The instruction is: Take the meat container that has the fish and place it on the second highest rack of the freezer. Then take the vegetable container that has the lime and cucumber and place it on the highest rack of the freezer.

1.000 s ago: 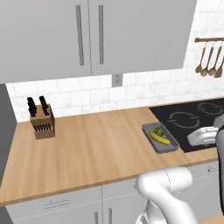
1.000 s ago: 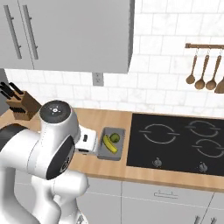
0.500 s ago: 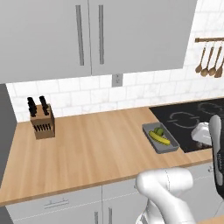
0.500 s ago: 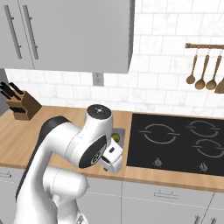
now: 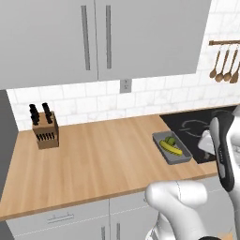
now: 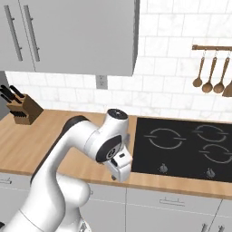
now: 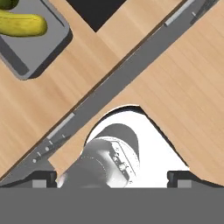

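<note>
The vegetable container [image 5: 171,149] is a grey tray on the wooden counter just left of the cooktop. It holds the yellow-green cucumber [image 5: 170,148] and the small green lime [image 5: 170,139]. In the hand view the vegetable container [image 7: 30,39] sits at the top left with the cucumber [image 7: 22,24] in it. My gripper [image 6: 118,174] hangs over the counter's front edge, pointing down, in front of the tray and apart from it. Its jaws [image 7: 113,177] stand wide open with nothing between them. The meat container with the fish and the freezer's racks are out of view.
A knife block [image 5: 45,131] stands at the back left of the counter [image 5: 103,159]. The black cooktop [image 6: 190,145] lies to the right, with wooden utensils [image 6: 210,68] hanging on the wall above it. Grey wall cabinets [image 5: 93,37] hang overhead, and drawer fronts run below the counter.
My arm has swung down and forward, carrying the hand from beside the tray to the counter's front edge. The jaws stay open. The tray has not moved.
</note>
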